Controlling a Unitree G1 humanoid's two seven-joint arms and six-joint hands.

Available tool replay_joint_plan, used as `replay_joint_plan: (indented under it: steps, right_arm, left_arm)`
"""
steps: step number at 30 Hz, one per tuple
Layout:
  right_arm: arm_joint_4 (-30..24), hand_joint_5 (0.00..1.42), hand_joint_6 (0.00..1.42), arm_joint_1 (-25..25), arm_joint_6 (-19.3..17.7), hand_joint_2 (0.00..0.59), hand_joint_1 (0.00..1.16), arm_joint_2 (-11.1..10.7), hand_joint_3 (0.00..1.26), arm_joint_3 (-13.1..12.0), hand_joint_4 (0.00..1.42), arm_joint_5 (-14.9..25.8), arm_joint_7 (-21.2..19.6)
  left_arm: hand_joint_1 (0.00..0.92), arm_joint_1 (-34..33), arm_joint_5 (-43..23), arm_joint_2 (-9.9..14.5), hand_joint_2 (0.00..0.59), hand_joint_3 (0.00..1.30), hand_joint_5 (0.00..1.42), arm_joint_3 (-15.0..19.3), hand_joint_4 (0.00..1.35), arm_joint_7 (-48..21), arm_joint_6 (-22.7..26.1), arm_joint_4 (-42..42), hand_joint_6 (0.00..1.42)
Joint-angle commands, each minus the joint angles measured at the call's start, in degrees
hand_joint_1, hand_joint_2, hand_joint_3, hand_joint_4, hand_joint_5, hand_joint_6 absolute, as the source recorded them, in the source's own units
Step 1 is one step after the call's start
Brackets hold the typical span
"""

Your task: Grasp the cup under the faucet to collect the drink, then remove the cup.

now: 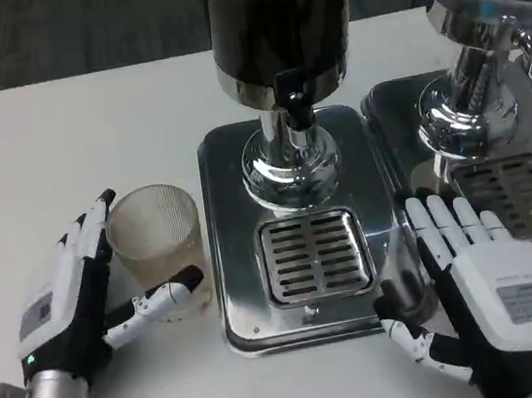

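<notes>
A clear ribbed cup [157, 245] stands on the white table, left of the dispenser's steel tray [235, 223] and away from the black faucet [292, 97]. My left hand [71, 293] lies spread around the cup. Its fingers [91, 227] run straight along the cup's left side, and its thumb [161, 298] reaches across the front of the base. I cannot tell whether they press on the glass. My right hand [487, 278] is open at the tray's right edge, holding nothing. The grille [315, 256] under the faucet is bare.
The dark drink tank [276, 16] rises on a chrome column [291, 161] at the back of the tray. A second chrome dispenser [472, 84] with its own drip grille [520, 190] stands at the right, just behind my right hand.
</notes>
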Motion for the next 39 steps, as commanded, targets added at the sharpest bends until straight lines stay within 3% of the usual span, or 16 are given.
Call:
replay_joint_plan:
  steps: [1,11,18,21,25,28,32,39]
  right_arm:
    - [0.1,0.0,0.05,0.1,0.5,0.371,0.35,0.5,0.0,0.3,0.0,0.0,0.3]
    - [0.7,0.0,0.06,-0.5,0.7,0.369,0.36,0.8,0.0,0.5,0.0,0.4,0.5]
    - [1.0,0.0,0.06,-0.7,0.6,0.363,0.37,0.9,0.0,0.5,0.0,0.5,0.6]
    - [0.9,0.0,0.06,-0.7,0.5,0.362,0.37,0.9,0.0,0.4,0.0,0.7,0.6]
    - [0.9,0.0,0.08,-0.7,0.5,0.36,0.38,0.8,0.0,0.3,0.0,0.8,0.6]
    - [1.1,0.0,0.08,-0.8,0.4,0.36,0.38,0.9,0.0,0.4,0.0,0.8,0.6]
    - [1.4,0.0,0.08,-1.1,0.4,0.36,0.38,1.0,0.0,0.4,0.0,0.9,0.5]
    - [2.0,0.0,0.09,-1.6,0.1,0.363,0.38,1.0,0.0,0.5,0.0,1.3,0.4]
  left_arm:
    - [0.17,-1.9,0.2,-0.5,0.006,0.0,0.02,-0.8,0.0,2.1,1.6,1.9,0.01]
    - [0.208,-3.5,0.0,-1.8,0.01,0.0,0.12,-2.1,0.0,3.7,1.9,3.7,0.11]
    - [0.256,-4.0,0.9,-2.1,0.025,0.0,0.26,-3.6,0.01,5.5,1.6,3.9,0.28]
    - [0.313,-4.1,1.1,-2.2,0.041,0.05,0.41,-4.5,0.14,6.5,1.5,4.0,0.53]
    - [0.4,-3.9,2.7,-2.2,0.067,0.38,0.67,-6.1,0.5,10.6,1.8,3.7,0.81]
    - [0.449,-3.5,3.5,-2.4,0.069,0.54,0.83,-6.9,0.68,13.9,2.0,3.8,0.99]
    - [0.493,-3.3,4.7,-2.3,0.036,0.65,0.93,-8.0,0.77,16.6,2.1,3.6,1.1]
    - [0.544,-2.5,5.2,-2.3,0.016,0.68,0.97,-8.7,0.8,19.9,2.3,3.2,1.16]
